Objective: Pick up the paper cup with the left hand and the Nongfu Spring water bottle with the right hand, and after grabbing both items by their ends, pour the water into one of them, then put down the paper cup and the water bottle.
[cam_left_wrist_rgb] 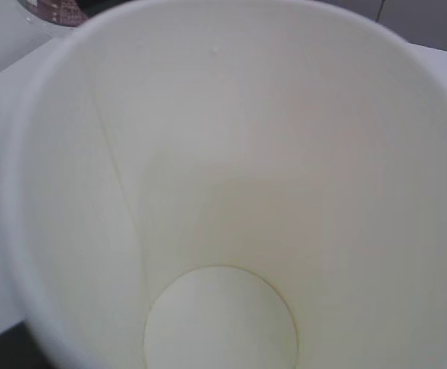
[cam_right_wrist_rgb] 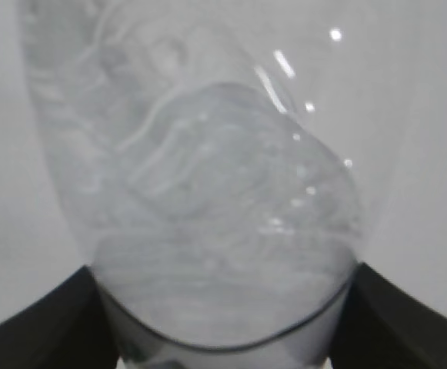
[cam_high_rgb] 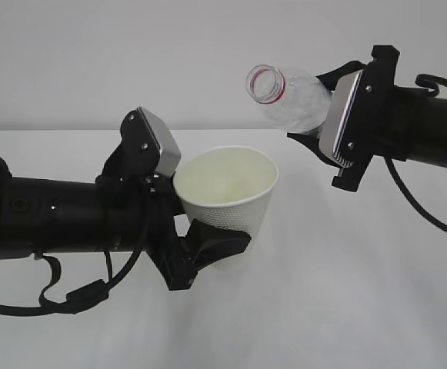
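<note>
Exterior camera faces both arms from the front, slightly above the worktop (cam_high_rgb: 346,292). Left wrist view stares straight down into the paper cup (cam_left_wrist_rgb: 223,192); right wrist presses close against the bottle (cam_right_wrist_rgb: 208,192).

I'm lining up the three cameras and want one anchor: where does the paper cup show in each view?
Exterior view: paper cup at centre, tilted, clamped by the left gripper.
Left wrist view: the cup's cream inside fills the frame, seen down to its bottom.
Right wrist view: not in it; only the water bottle shows.
Shared landmark: the bottle's red neck ring, seen again at top left.
</note>
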Controlling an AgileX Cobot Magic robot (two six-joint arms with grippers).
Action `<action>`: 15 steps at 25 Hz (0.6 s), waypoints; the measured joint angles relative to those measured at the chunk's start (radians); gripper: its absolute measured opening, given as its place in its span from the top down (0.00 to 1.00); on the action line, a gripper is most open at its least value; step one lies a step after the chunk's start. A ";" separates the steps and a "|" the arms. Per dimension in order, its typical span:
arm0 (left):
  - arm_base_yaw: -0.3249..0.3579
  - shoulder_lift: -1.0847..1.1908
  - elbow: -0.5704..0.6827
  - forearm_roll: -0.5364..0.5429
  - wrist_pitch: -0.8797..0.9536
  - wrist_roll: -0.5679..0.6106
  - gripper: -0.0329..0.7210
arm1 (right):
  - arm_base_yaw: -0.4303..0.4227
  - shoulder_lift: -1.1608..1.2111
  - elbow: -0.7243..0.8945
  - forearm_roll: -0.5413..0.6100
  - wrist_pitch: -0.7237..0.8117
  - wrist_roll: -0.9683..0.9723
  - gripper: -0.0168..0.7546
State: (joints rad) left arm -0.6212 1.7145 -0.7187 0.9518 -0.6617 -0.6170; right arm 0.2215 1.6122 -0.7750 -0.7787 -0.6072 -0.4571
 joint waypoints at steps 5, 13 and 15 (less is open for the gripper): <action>0.000 0.000 0.000 -0.001 -0.021 0.000 0.28 | 0.000 0.000 -0.009 0.000 0.000 -0.049 0.30; 0.000 0.001 0.000 -0.004 -0.039 0.000 0.28 | 0.000 0.000 -0.015 0.000 -0.014 -0.131 0.30; 0.000 0.002 0.000 -0.004 -0.045 0.000 0.28 | 0.000 0.000 -0.015 0.000 -0.014 -0.138 0.30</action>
State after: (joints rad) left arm -0.6212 1.7168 -0.7187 0.9480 -0.7068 -0.6170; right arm 0.2215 1.6122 -0.7904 -0.7787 -0.6214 -0.5950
